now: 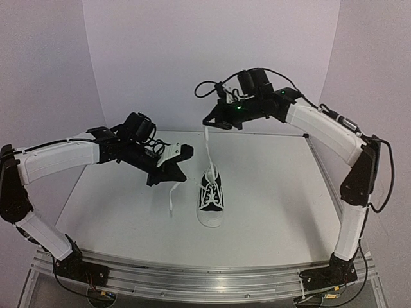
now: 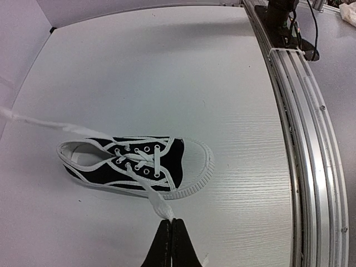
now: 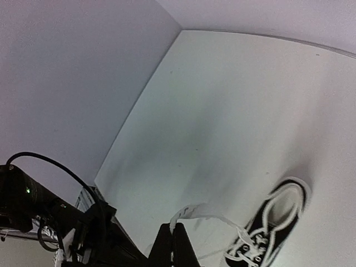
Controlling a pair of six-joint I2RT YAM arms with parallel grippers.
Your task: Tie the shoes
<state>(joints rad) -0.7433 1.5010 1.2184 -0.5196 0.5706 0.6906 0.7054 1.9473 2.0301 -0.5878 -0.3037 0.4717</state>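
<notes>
Pinching sneaker (image 1: 212,192) laces (image 1: 208,151): L end effector (image 2: 171,223) low, R end effector (image 3: 173,228) high

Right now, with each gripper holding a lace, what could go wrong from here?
1. The right gripper holds the raised lace drawn nearly straight up from the sneaker. Nothing pins the sneaker, so more pull may lift or tip it.
2. The left gripper pinches the low lace only at its very tips, so the lace could slip free.
</notes>
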